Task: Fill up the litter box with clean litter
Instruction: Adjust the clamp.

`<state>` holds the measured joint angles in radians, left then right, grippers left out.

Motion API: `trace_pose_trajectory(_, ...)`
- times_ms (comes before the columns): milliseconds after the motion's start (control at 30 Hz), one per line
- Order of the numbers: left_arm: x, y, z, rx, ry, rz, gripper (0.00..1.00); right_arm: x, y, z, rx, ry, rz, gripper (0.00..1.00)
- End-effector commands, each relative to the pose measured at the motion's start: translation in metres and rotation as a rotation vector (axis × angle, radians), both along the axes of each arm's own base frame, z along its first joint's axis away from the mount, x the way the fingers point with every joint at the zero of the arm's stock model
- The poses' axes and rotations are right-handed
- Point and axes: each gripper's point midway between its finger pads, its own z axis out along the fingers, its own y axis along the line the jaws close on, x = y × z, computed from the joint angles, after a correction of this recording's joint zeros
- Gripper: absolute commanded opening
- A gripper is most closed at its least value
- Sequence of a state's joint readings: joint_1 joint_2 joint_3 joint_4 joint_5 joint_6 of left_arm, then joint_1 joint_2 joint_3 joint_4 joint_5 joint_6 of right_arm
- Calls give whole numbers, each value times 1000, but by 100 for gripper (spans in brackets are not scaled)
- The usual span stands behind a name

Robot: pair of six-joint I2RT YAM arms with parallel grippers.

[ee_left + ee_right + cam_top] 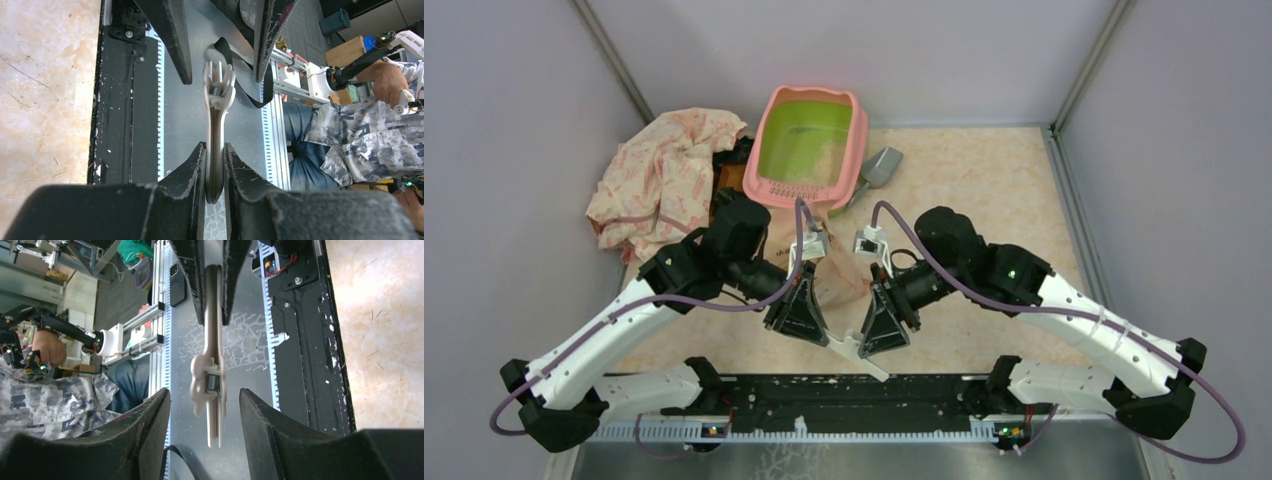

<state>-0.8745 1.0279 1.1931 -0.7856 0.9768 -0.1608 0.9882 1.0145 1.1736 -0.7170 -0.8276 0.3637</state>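
Litter box [766, 150] sits at twelve o'clock on the desk [984, 180] with pale litter [819, 152] inside, a scoop [882, 167] at its three o'clock, a cloth [659, 175] at ten, and the peach bag [842, 268] lying under both crowding arms. Left wrist: left jaws pinch a bag clip [216, 120] flat, out at six o'clock. Right wrist: right jaws stand spread either side of its spring end, touching nothing; best to close squarely there before the left lets go, lest it drop over the near edge.
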Motion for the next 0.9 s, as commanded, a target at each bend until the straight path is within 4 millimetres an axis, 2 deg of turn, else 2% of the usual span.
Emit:
trace_pose_trajectory(0,-1,-3,13,-54,-43,-25,21,0,10,31,101,-64,20,52)
trace_pose_trajectory(333,0,-3,15,-60,-53,-20,21,-5,16,27,89,-61,42,46)
trace_pose_trajectory(433,0,-3,15,-62,-54,-19,21,-5,17,26,88,-61,44,40)
trace_pose_trajectory(500,0,-3,15,-62,-56,-18,21,-6,17,26,88,-60,48,33)
trace_pose_trajectory(667,0,-2,15,-61,-57,-15,22,-4,17,27,86,-70,40,2)
trace_pose_trajectory(767,0,-2,16,-61,-62,-9,26,-3,17,26,82,-73,34,0)
trace_pose_trajectory(867,2,-1,19,-66,-76,6,36,-2,18,25,83,-76,31,0)
